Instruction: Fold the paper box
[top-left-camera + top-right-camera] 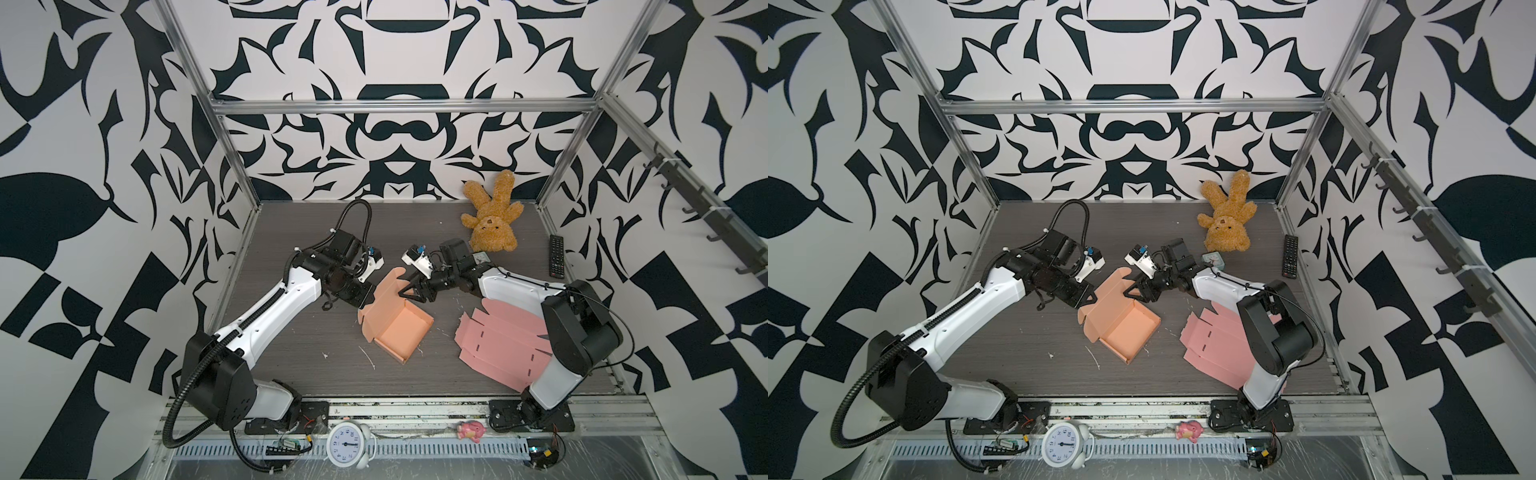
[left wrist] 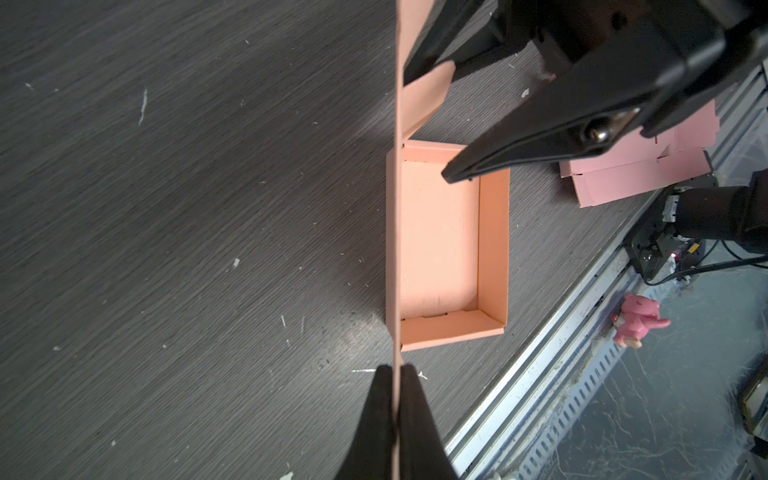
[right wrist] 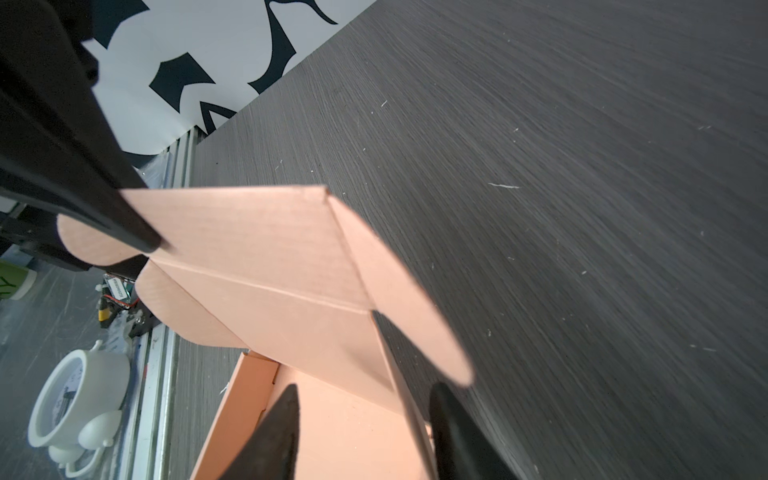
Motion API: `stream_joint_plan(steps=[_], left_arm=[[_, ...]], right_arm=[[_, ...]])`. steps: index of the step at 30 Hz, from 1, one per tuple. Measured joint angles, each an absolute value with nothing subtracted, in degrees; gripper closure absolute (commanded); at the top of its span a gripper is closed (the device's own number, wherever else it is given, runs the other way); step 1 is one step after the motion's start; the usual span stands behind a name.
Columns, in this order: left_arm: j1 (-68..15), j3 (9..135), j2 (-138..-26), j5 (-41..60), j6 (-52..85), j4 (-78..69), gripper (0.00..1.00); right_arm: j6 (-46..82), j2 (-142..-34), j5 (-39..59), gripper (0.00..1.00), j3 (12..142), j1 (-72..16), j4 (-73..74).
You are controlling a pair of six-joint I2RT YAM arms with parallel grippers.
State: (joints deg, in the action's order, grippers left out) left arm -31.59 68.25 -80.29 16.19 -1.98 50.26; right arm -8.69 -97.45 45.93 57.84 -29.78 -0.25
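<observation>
The orange paper box (image 1: 399, 328) (image 1: 1125, 328) sits mid-table with its tray formed and its lid (image 1: 388, 286) standing up at the far-left side. My left gripper (image 1: 368, 300) (image 1: 1090, 297) (image 2: 397, 368) is shut on the lid's edge, which runs edge-on (image 2: 398, 208) through the left wrist view. My right gripper (image 1: 405, 291) (image 1: 1129, 291) (image 3: 365, 399) is open at the lid's other end. Its fingers (image 3: 286, 419) straddle the lid's side flap (image 3: 399, 291) above the tray floor (image 3: 340, 432).
A flat pink box blank (image 1: 503, 336) lies on the right, partly under the right arm. A teddy bear (image 1: 492, 218) and a remote (image 1: 556, 255) lie at the back right. A white clock (image 1: 348, 444) and a pink toy (image 1: 469, 430) rest on the front rail.
</observation>
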Motion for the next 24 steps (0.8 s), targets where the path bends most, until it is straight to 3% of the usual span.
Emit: stream_joint_plan(steps=[4, 20, 24], left_arm=[[-31.75, 68.25, -80.34, 15.0, -2.02, 50.43, 0.92], [-33.28, 68.27, -80.38, 12.16, -2.66, 50.39, 0.91], [-33.39, 68.36, -80.42, 11.7, -2.55, 50.41, 0.86]], right_arm=[[-9.13, -97.43, 44.95, 0.7, 57.84, -29.78, -0.27], [-9.41, -95.2, 40.58, 0.92, 57.47, -29.8, -0.14], [-9.61, -94.83, 39.88, 0.96, 57.01, -30.0, 0.08]])
